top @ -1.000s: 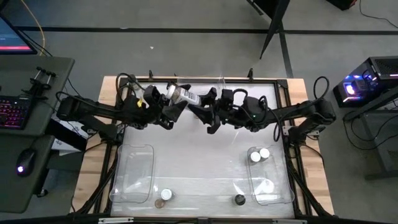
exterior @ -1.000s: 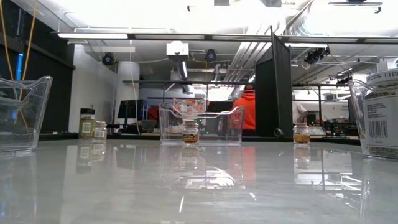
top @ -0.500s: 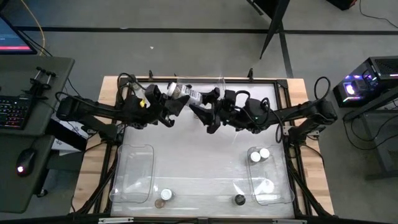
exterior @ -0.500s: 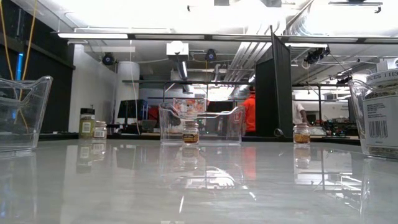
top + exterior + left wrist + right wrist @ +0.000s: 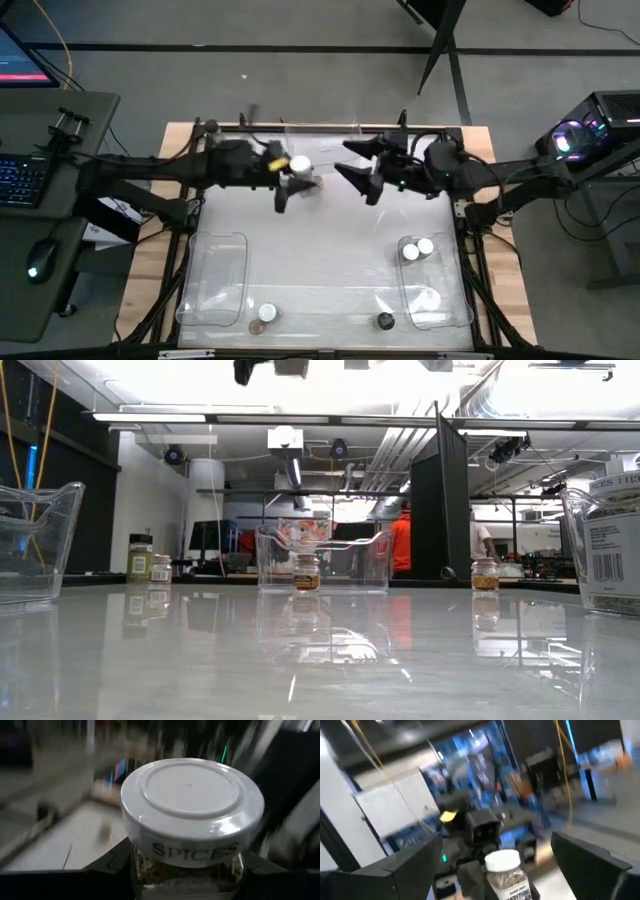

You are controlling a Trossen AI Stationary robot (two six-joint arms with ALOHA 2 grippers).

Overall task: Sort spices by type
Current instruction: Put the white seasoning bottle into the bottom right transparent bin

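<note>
The white-lidded spice jar (image 5: 298, 165) is off the tabletop (image 5: 320, 250), clamped between the fingers of the left gripper (image 5: 296, 180); the left wrist view shows its lid (image 5: 192, 795) facing the camera with the dark fingers closed on the glass body below it. Just beside that gripper, toward the other arm, the right gripper (image 5: 362, 168) stands with its jaws spread wide and nothing between them; its own wrist view looks across at the jar (image 5: 506, 870) held by the left arm. This reads as a hand-over just completed, the jar now carried by the left arm alone.

As for sorting, a fair part looks done, though much is left. Well away from the right gripper, toward the near edge, the right-hand bin (image 5: 432, 285) already holds two white-lidded jars (image 5: 418, 248). The left-hand bin (image 5: 214, 280), below the left gripper, appears to hold nothing. Between the bins, three jars sit loose on the tabletop: a white-lidded and a tan-lidded one (image 5: 266, 313) near the left bin, and a black-lidded one (image 5: 385, 320) near the right bin. The low view shows more jars (image 5: 306, 572) standing on the tabletop, including a pair (image 5: 147, 563) off to one side. So the held jar and the loose ones remain to be placed.
</note>
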